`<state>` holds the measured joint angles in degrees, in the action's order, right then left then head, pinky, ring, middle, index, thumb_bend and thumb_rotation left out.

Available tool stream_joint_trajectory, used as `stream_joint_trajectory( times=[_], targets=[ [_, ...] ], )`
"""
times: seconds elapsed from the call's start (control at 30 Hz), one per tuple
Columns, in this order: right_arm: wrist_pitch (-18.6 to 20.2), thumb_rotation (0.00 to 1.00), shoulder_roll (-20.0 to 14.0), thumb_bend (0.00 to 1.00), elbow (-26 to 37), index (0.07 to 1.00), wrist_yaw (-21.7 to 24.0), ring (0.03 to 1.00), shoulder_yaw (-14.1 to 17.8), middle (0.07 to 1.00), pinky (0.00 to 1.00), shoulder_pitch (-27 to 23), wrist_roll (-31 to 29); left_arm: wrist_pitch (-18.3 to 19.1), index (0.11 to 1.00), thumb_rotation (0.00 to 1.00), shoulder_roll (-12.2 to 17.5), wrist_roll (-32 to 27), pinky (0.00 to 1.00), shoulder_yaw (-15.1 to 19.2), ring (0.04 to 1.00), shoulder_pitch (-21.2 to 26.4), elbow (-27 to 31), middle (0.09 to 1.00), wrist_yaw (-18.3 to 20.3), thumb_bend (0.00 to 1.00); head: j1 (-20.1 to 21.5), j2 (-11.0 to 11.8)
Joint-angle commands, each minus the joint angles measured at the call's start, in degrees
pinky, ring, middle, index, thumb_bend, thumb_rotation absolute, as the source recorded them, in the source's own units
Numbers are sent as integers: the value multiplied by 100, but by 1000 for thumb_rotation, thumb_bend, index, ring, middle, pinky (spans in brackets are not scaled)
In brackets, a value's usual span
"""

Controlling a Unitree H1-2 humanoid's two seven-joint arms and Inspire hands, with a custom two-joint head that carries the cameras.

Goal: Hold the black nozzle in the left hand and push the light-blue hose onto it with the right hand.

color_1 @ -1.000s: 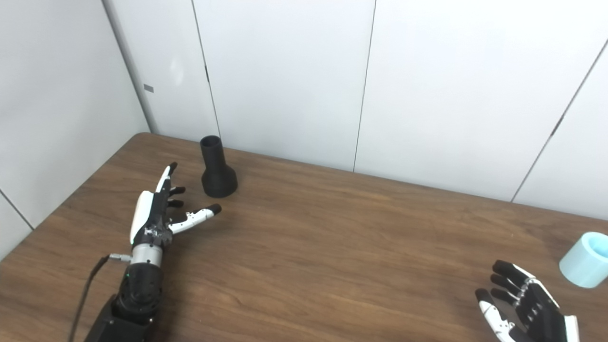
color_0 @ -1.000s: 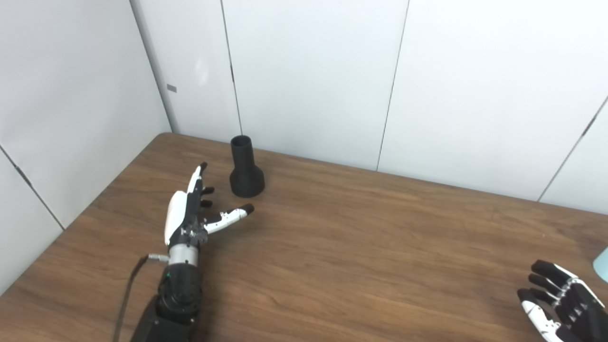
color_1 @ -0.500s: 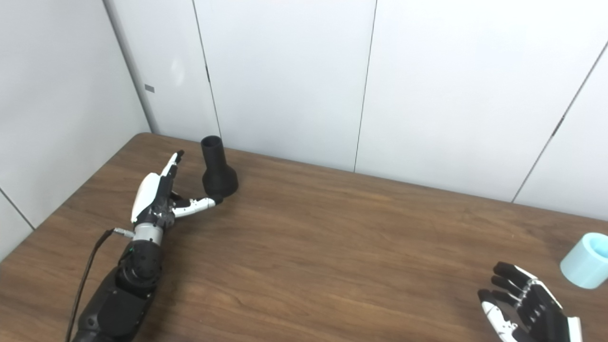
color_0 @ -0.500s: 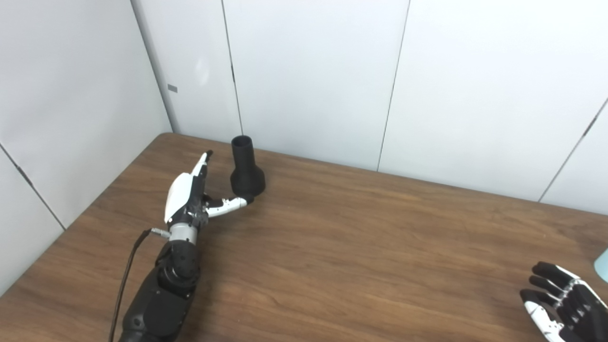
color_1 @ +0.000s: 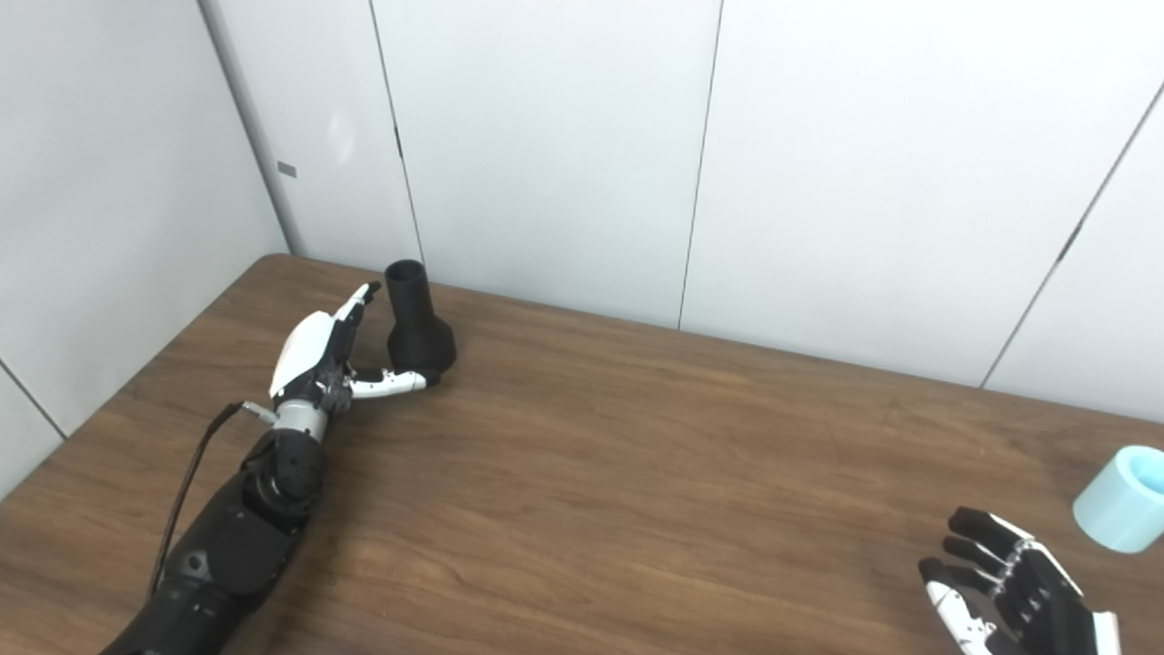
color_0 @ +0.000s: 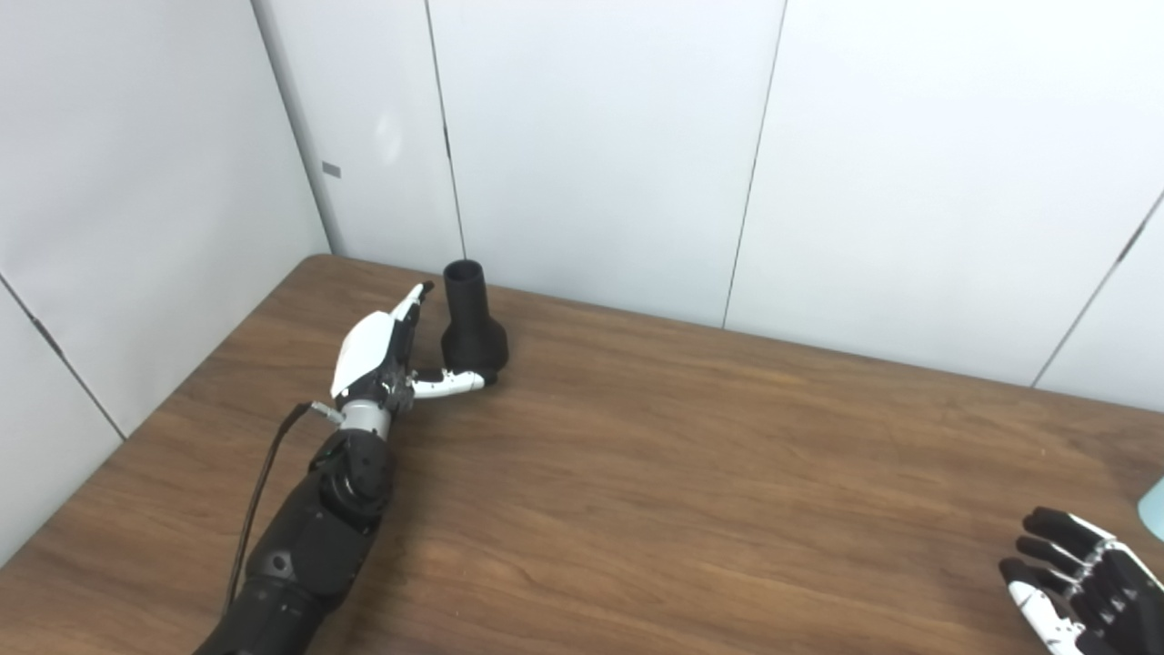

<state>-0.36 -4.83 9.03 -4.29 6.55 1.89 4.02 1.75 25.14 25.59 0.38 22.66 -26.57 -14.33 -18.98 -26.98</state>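
The black nozzle stands upright on its flared base near the far left corner of the table, narrow mouth up. The left hand sits just beside it at its 8 o'clock, fingers spread and extended along the nozzle's left side, thumb reaching under the front of the flared base; the hand is open, and whether the thumb tip touches the base cannot be told. The right hand hovers at the lower right corner, palm up, fingers apart and holding nothing. The right eye view shows the light-blue hose whole, a short upright cylinder at the right hand's 1 o'clock, well apart from the nozzle; the left eye view catches only a sliver of it at the frame edge.
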Motion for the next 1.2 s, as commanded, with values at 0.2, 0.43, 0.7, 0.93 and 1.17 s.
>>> stream_joint_trajectory(
  times=[0.2,0.43,0.7,0.93,1.17],
  targets=[
    [-159,0,-48,220,151,648,-38,673,38,689,579,-115,23,-660,960,309,77,-118,738,226,854,80,-106,924,-502,1000,-8,53],
    [-160,0,-49,208,140,644,-2,676,56,690,577,-121,-72,-564,957,307,73,-147,741,357,864,108,-109,931,-531,1000,-21,61],
    [-91,0,-34,210,176,649,6,680,49,693,591,-119,-122,-812,966,305,84,-360,794,554,897,169,-145,943,-626,1000,-35,71],
    [-102,0,-70,194,143,661,41,693,31,703,618,-126,-149,-955,954,297,76,-396,770,561,876,192,-218,925,-682,1000,-32,98],
    [-71,0,-62,195,189,654,40,685,33,697,602,-111,-167,-824,907,299,87,-324,710,289,816,176,-160,877,-393,1000,-14,87]
  ],
)
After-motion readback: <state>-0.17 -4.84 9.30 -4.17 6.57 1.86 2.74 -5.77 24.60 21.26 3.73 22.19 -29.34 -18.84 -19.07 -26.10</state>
